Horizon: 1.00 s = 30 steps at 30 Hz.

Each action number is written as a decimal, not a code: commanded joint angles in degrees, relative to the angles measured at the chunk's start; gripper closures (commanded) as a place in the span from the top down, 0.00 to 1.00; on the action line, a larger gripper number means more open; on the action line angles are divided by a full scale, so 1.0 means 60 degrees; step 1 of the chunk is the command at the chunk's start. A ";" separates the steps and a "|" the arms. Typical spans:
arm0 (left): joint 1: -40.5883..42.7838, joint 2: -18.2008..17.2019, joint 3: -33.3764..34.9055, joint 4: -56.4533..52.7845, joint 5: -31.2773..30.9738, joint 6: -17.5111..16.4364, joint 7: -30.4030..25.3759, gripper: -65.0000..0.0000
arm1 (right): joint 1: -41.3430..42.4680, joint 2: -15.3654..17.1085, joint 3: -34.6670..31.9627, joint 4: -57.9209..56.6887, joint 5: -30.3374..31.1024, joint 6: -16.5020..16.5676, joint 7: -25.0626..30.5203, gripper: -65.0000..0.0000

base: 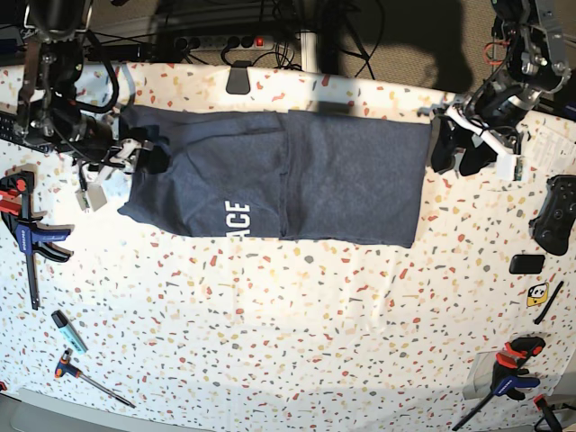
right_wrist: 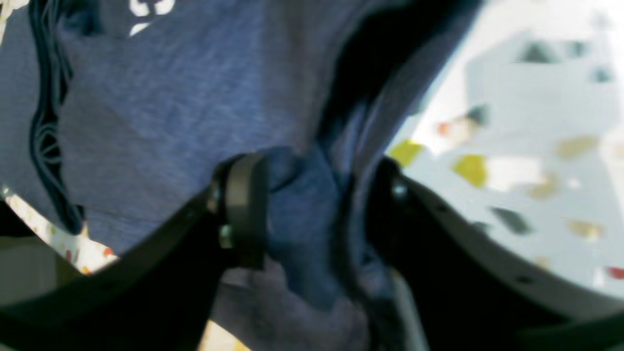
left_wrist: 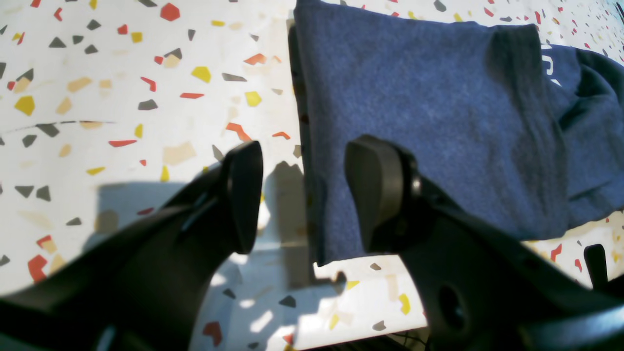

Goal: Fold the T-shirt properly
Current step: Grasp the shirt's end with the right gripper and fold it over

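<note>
Right gripper (right_wrist: 312,204): fingers (right_wrist: 246,209) set either side of a bunched fold of the T-shirt (base: 270,175), cloth filling the gap between them; closing on the fabric at the garment's end, near the table's side edge where the orange-and-blue clamp (base: 31,236) lies.

Left gripper (left_wrist: 302,195): fingers (left_wrist: 241,195) part open, nothing between them; one finger over bare table (base: 297,333), the other over the T-shirt's edge at the opposite end of the garment.

T-shirt: heathered navy, partly folded, lying flat on the speckled table toward its far edge. Long axis runs across the table from one gripper to the other. The end at the left gripper is a straight edge; the end at the right gripper is rumpled and lifted. A folded-over panel shows white block letters "ACE" (base: 237,217), turned sideways, on the half nearer the right gripper.

Also on the table, relative to the T-shirt: black game controller (base: 556,214) beyond the left-gripper end; marker (base: 68,330) and hex key (base: 88,377) at the near corner below the clamp; a second clamp (base: 506,382) at the other near corner.
</note>
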 commanded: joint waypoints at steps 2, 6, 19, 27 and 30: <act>-0.0044 -0.0062 -0.0051 0.0178 -0.0171 -0.0047 -0.0175 0.46 | 0.0029 0.0091 -0.0004 0.0051 -0.0018 0.0082 -0.0069 0.33; -0.0044 -0.0062 -0.0051 0.0178 -0.0168 -0.0047 -0.0175 0.46 | 0.0029 0.0098 -0.0004 0.0051 -0.0022 0.0082 0.0466 0.15; 0.0259 -0.0055 -0.0051 0.0175 0.0758 -0.0047 -0.0255 0.46 | 0.0022 0.0488 0.1523 0.0124 -0.0018 0.0082 0.0685 0.00; 0.0273 -0.0022 -0.0033 0.0076 0.0350 -0.0466 -0.0244 0.46 | -0.0186 0.0084 0.1701 0.1974 0.1883 0.0082 -0.0681 0.00; 0.0270 0.0127 -0.0033 -0.0040 0.0237 -0.0550 -0.0251 0.46 | -0.0186 -0.0419 0.1606 0.3282 0.2331 0.0082 -0.1180 0.00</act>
